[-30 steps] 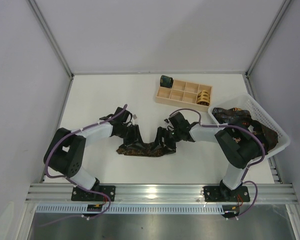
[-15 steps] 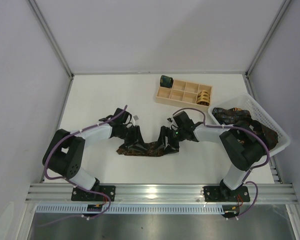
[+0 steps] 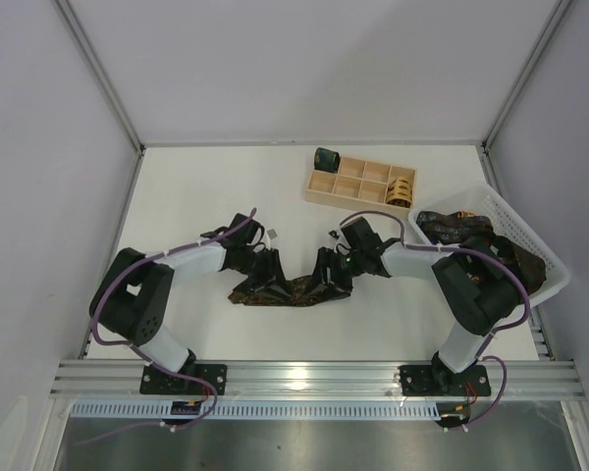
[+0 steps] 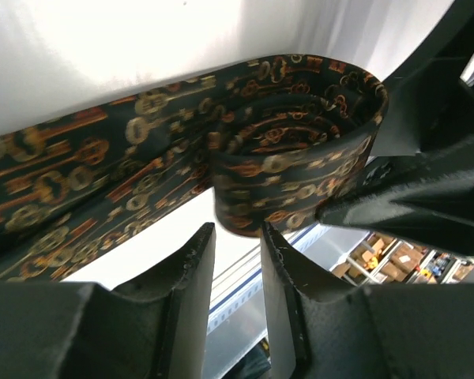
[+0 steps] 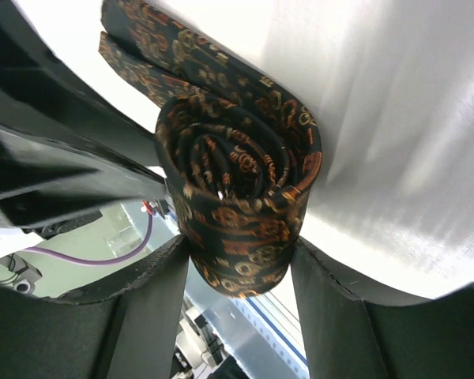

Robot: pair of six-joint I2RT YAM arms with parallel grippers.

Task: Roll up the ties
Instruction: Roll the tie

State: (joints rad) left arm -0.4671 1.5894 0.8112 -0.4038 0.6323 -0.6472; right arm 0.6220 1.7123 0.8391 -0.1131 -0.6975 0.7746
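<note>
We are mid-roll: the tie (image 3: 285, 290) lies on the near side of the wooden tray (image 3: 319, 199), one end already coiled. Our right gripper (image 5: 237, 260) clasps that coil on both sides. Our left gripper (image 4: 235, 230) has its fingers slightly apart, holding nothing. Next, we judge, comes even winding without loosening.

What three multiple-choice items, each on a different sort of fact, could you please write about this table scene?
1. How is the tie on the table? A flat; B partly rolled; C knotted.
2. What colour is the basket? A white; B blue; C red.
3. Where is the tan rolled tie? A basket; B tray; C table.
Answers: B, one end forms a coil while the rest lies flat; A, its mesh is white; B, it sits in a tray compartment.
</note>
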